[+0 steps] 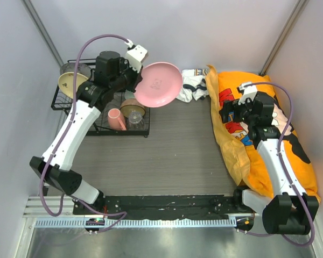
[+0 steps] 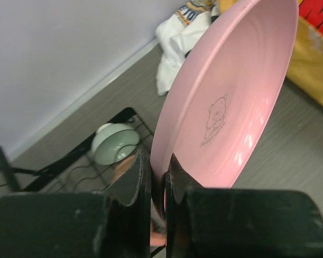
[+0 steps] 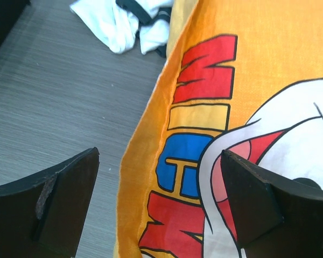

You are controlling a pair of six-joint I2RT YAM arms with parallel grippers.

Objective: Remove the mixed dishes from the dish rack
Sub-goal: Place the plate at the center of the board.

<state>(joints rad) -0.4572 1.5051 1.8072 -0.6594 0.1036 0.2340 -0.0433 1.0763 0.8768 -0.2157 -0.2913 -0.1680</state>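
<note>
Plate: pink plate (image 1: 160, 83) (image 2: 231, 102), large and round, with a bear outline (image 2: 216, 115) and small lettering at its centre. It is tilted on edge in the air, its hollow face turned up and toward the front of the table.
Plate position: its left edge is over the right end of the rack, and the rest is out over the table, held off the surface.
Grip: left gripper (image 1: 136, 81) (image 2: 157, 167) is clamped on the plate's rim at the edge nearest the rack, with one jaw pressed on each face.
Left arm: left arm (image 1: 75, 126) stretches from its base toward the far left corner and reaches over the rack, wrist turned to the right.
Rack: black wire rack (image 1: 58, 102) stands at the far left of the table, close to the walls.
Rack contents: tan dish (image 1: 70, 83) is propped at the far left end. Pink mug (image 1: 116, 118) and glass cup (image 1: 135, 122) sit side by side at the near right corner. Mint-green bowl (image 2: 114, 144) shows in the left wrist view, below and left of the plate. The pieces under the arm are too hidden to name.
Right gripper: right gripper (image 1: 230, 110) (image 3: 159, 199) has its jaws spread wide with nothing between them, and hangs over the edge of the orange cloth.
Right arm: right arm (image 1: 274, 161) runs up the right side of the table, well apart from the plate.
Orange cloth: orange cloth (image 1: 264, 134) (image 3: 269, 64) carries a cartoon print with red, yellow and blue letters and covers the right side of the table.
White cloth: white cloth (image 1: 192, 86) (image 3: 124, 24) lies crumpled at the far edge, between the plate and the orange cloth.
Table: table (image 1: 177, 156) has a grey wood-grain top.
</note>
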